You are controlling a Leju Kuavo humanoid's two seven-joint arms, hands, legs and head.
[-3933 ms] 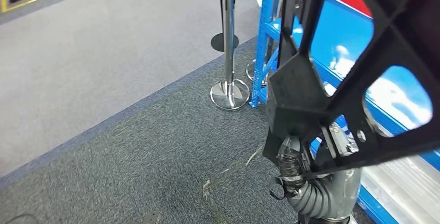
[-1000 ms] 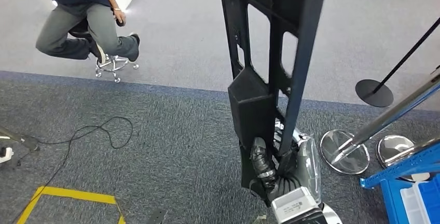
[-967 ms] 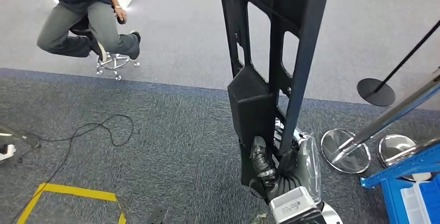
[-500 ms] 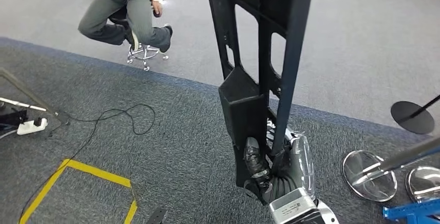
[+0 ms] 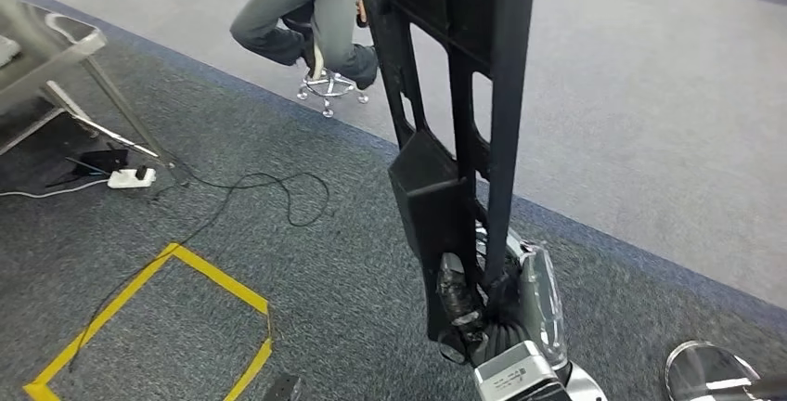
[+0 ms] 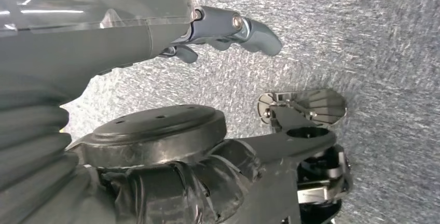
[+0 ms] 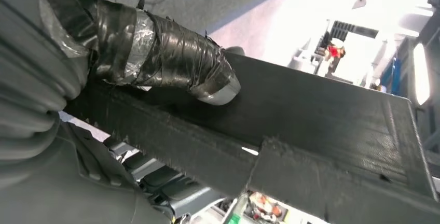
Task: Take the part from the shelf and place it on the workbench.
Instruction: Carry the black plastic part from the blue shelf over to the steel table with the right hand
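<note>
Head view: your right hand [image 5: 469, 303] has its fingers clamped on the part's [image 5: 464, 95] lower end, long axis upright; left hand's [image 6: 223, 32] fingers apart.

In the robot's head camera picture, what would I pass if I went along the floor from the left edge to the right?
Metal table leg → white power strip → yellow floor tape → black cable → black part held by the right hand → shiny stanchion base.
</note>
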